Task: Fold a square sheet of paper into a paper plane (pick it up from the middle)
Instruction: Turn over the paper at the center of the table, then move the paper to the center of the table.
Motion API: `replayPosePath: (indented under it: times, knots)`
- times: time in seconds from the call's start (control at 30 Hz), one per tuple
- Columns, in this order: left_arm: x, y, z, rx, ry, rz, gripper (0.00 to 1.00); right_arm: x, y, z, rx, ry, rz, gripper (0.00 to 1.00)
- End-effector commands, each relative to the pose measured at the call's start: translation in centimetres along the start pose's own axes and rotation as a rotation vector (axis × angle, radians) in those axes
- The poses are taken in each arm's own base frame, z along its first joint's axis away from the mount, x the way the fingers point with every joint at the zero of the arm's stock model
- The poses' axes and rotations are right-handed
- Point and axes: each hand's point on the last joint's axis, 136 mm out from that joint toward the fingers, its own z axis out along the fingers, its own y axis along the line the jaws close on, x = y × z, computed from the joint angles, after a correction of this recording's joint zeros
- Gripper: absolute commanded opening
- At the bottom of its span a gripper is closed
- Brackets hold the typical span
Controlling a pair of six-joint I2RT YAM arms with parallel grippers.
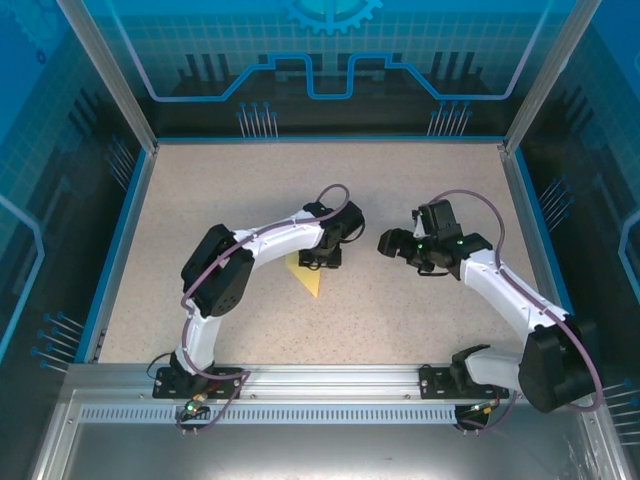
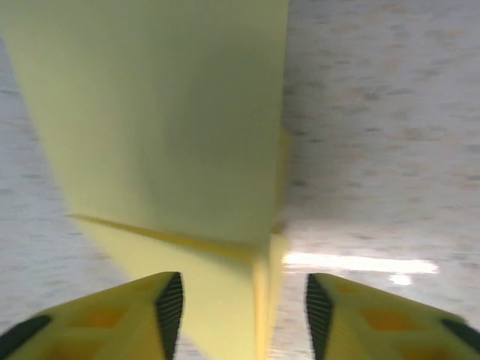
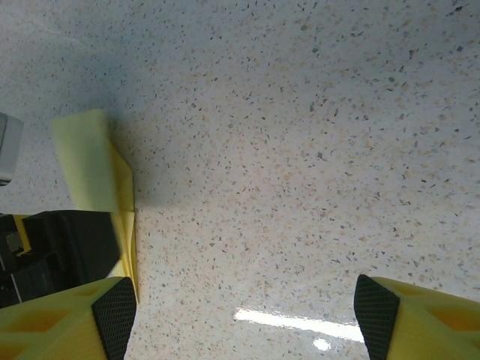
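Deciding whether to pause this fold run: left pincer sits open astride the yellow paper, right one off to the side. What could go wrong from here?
1. The paper seems to have a raised crease between the left pincer's open jaws; pulling away could snag and drag the thin sheet.
2. Nothing pins it: the right pincer is open over bare table, beside the paper, so the fold may spring open or shift.

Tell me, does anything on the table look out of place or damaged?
Only the folded yellow paper in the middle of the table: it does not lie flat. In the right wrist view one flap looks raised. No tear or spill shows.
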Motion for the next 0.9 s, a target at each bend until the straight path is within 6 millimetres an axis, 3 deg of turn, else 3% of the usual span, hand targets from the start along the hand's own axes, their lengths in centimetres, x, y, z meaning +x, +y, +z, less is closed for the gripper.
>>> replayPosePath:
  times: [0.0, 0.07, 0.17, 0.27, 0.33, 0.43, 0.5, 0.67, 0.87]
  knots:
    - [-1.7, -3.8, -3.6, 0.322, 0.0, -0.032, 0.6, 0.6, -0.5, 0.0, 0.03, 0.0, 0.003, 0.8]
    - [-2.6, -3.5, -5.0, 0.411, -0.015, -0.072, 0.66, 0.8, 0.0, 0.3, 0.025, 0.004, -0.02, 0.78]
    - [-3.8, -1.2, -6.4, 0.473, -0.05, -0.15, 0.76, 1.8, 2.1, 1.3, -0.008, 0.024, -0.073, 0.75]
    - [-4.7, 3.1, -6.6, 0.457, -0.096, -0.25, 0.83, 3.4, 5.9, 2.9, -0.051, 0.055, -0.148, 0.68]
    - [-4.9, 6.4, -6.5, 0.418, -0.124, -0.318, 0.86, 4.7, 9.0, 4.4, -0.081, 0.09, -0.201, 0.59]
    - [-4.4, 10.0, -6.2, 0.37, -0.147, -0.382, 0.9, 6.9, 12.7, 7.0, -0.104, 0.145, -0.243, 0.43]
    - [-3.8, 11.8, -5.9, 0.345, -0.153, -0.418, 0.93, 7.9, 14.6, 8.6, -0.118, 0.167, -0.263, 0.38]
    - [-2.4, 14.5, -5.1, 0.326, -0.144, -0.493, 0.95, 9.3, 17.1, 12.4, -0.11, 0.224, -0.266, 0.33]
    - [-1.4, 15.4, -4.4, 0.322, -0.13, -0.517, 0.96, 10.4, 16.8, 15.5, -0.06, 0.298, -0.295, 0.32]
